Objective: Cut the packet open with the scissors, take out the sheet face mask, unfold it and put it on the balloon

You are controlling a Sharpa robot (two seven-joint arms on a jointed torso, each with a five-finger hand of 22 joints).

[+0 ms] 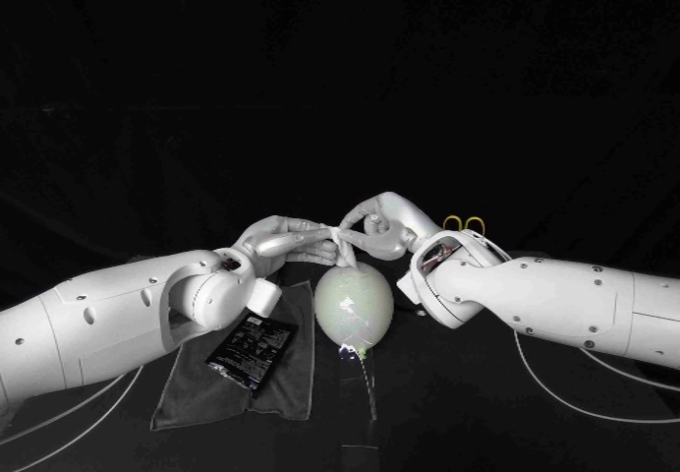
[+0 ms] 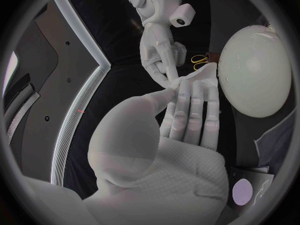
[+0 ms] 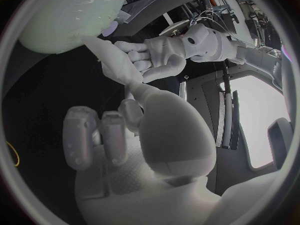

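- The sheet face mask [image 1: 342, 236] was a thin, limp white sheet, bunched into a narrow folded strip rather than spread flat.
- It hung between the two hands, directly above the far end of the balloon [image 1: 352, 303]. In the right wrist view its lower end [image 3: 100, 55] appeared to reach the balloon skin [image 3: 62, 15].
- The left hand [image 1: 288, 239] grasped one end of the mask between thumb and fingers. In the left wrist view its fingers [image 2: 190, 110] lay straight and side by side, with the sheet edge [image 2: 201, 75] at their tips.
- The right hand [image 1: 382, 221] pinched the other end of the strip with curled fingers, close against the left hand's fingertips.
- Both hands had a matt silver-white finish. The palm padding showed a fine dimpled texture in the wrist views.
- The balloon was egg-shaped, smooth and slightly glossy, pale greenish-white. Its narrow tied end pointed toward the robot.
- The packet [image 1: 253, 344] was a flat, glossy black rectangle with small white print. It lay on a grey cloth [image 1: 276, 393] just beside the balloon, with its top corner under the left wrist. Whether it was cut open could not be told.
- The cloth was matt, soft-looking and rectangular, spread on the black table [image 1: 538, 413].
- The scissors [image 1: 464, 224] showed two yellow loop handles behind the right wrist, and their blades were hidden.
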